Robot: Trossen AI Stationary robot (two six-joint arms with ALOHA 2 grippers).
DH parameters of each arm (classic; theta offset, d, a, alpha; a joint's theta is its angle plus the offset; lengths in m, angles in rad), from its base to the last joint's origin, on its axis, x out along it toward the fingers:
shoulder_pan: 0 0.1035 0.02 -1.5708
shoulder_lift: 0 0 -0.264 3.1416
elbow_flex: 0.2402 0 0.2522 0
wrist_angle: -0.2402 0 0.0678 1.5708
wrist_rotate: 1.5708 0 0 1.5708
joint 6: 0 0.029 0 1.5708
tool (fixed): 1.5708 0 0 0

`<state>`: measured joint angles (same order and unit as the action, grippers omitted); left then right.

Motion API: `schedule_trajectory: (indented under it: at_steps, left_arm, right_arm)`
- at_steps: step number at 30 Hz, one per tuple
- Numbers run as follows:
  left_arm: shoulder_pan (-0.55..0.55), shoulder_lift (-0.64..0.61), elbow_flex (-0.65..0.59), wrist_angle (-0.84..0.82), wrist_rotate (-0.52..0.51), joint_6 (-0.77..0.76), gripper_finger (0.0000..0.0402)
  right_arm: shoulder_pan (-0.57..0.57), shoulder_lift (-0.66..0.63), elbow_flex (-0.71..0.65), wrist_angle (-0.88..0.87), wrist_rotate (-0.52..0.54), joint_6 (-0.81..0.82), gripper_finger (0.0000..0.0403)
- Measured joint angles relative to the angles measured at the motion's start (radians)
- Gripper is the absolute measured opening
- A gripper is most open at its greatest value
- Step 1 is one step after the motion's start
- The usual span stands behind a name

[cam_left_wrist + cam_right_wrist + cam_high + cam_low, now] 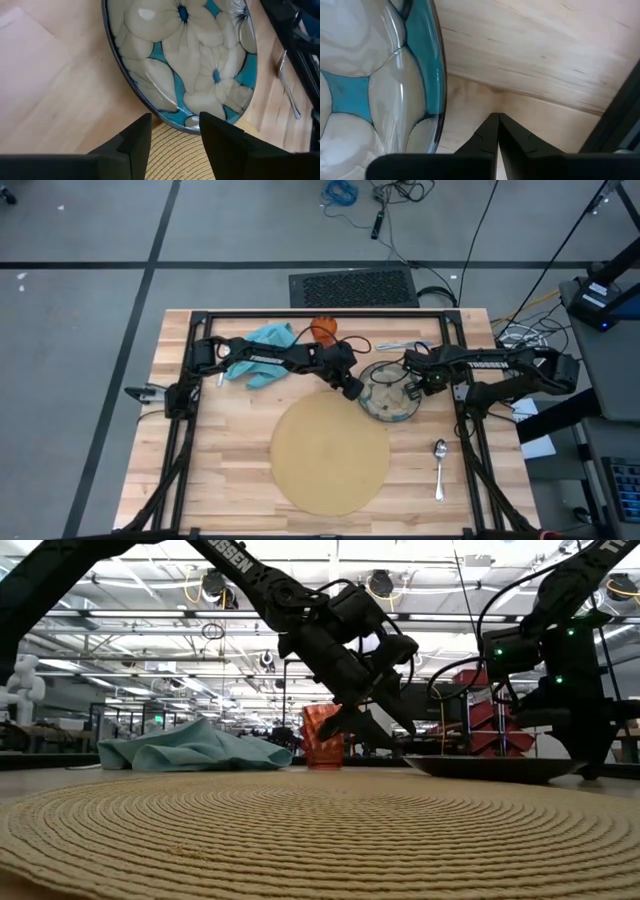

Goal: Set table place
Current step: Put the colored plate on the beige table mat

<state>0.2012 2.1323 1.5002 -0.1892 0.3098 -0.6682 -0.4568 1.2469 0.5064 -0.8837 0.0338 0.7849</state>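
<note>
The blue-green flowered dish (390,392) lies on the table (230,450), its near rim over the far edge of the round tan mat (330,455). My left gripper (352,386) is open at the dish's left rim. In its wrist view (175,132) the fingers stand just short of the rim (150,102), above the mat's edge. My right gripper (413,386) is shut at the dish's right side. In its wrist view (497,122) the tips point at bare wood beside the rim (440,85). In the low view the dish (500,768) lies flat, with the left gripper (385,730) above it.
A teal napkin (262,352) and a small orange cup (323,330) lie at the far side behind my left arm. Metal cutlery (400,345) lies beyond the dish. A spoon (439,468) lies right of the mat. The black frame (320,314) runs along the far edge.
</note>
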Motion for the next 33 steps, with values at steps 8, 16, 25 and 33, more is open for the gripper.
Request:
schedule_trajectory:
  at_steps: [8, 16, 25, 33]
  left_arm:
    - [-0.01, -0.002, 0.0, 0.0, -0.027, 0.03, 0.0151]
    - [-0.009, -0.003, 0.0, -0.003, -0.049, 0.047, 0.0151]
    - [0.0, -0.005, 0.002, -0.073, -0.099, 0.053, 0.0151]
    - [-0.02, -0.086, 0.031, -0.215, -0.23, 0.16, 0.0151]
  right_arm:
    - [0.0, 0.0, 0.0, 0.006, -0.006, -0.003, 0.0]
    - [0.014, 0.002, 0.01, 0.033, -0.035, -0.01, 0.0]
    - [0.074, 0.002, 0.033, 0.229, -0.155, -0.006, 0.0]
    - [0.073, 0.001, 0.031, 0.141, -0.118, -0.011, 0.0]
